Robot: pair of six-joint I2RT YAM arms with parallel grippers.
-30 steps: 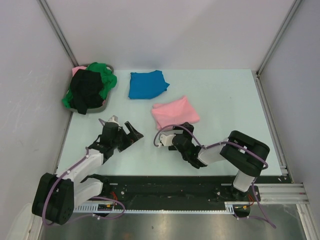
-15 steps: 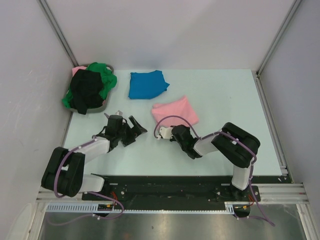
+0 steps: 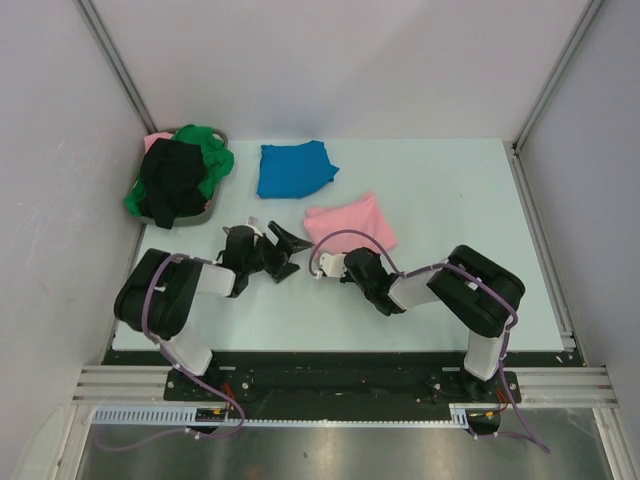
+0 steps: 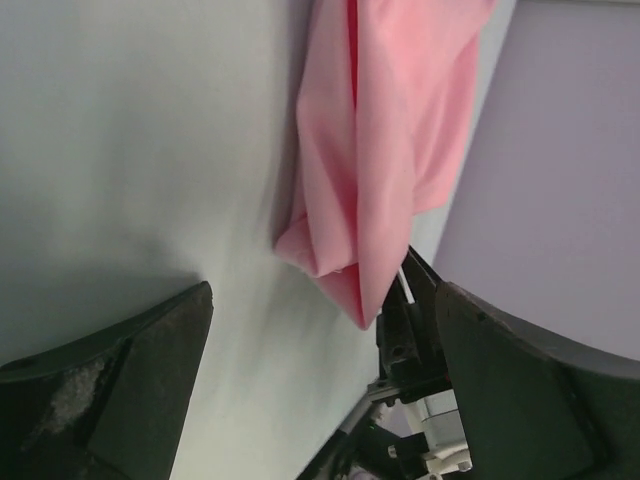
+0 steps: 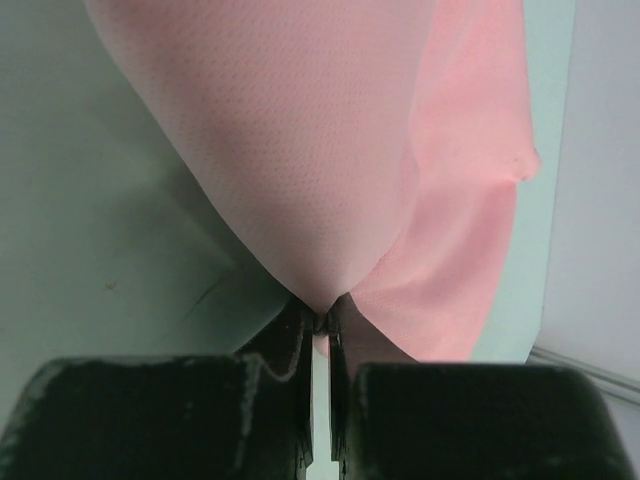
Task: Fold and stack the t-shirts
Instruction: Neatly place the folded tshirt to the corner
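Note:
The light pink t-shirt (image 3: pixel 350 223) lies folded mid-table. My right gripper (image 3: pixel 325 258) is shut on its near left corner; in the right wrist view the cloth (image 5: pixel 300 130) is pinched between the closed fingertips (image 5: pixel 320 320). My left gripper (image 3: pixel 289 254) hovers open just left of that corner with nothing in it. Its wrist view has the pink corner (image 4: pixel 385 150) ahead between its spread jaws (image 4: pixel 325 330). The bright blue t-shirt (image 3: pixel 295 168) lies folded at the back. The black t-shirt (image 3: pixel 172 180) and green t-shirt (image 3: pixel 215 160) are heaped in the basket.
The grey round basket (image 3: pixel 205 213) stands at the back left corner against the left wall, a bit of pink cloth (image 3: pixel 155 140) at its far rim. White enclosure walls close in the table at the left, back and right.
My right gripper has closed on the pink shirt's corner. My left arm has swung right and forward, bringing its open gripper up beside that corner.

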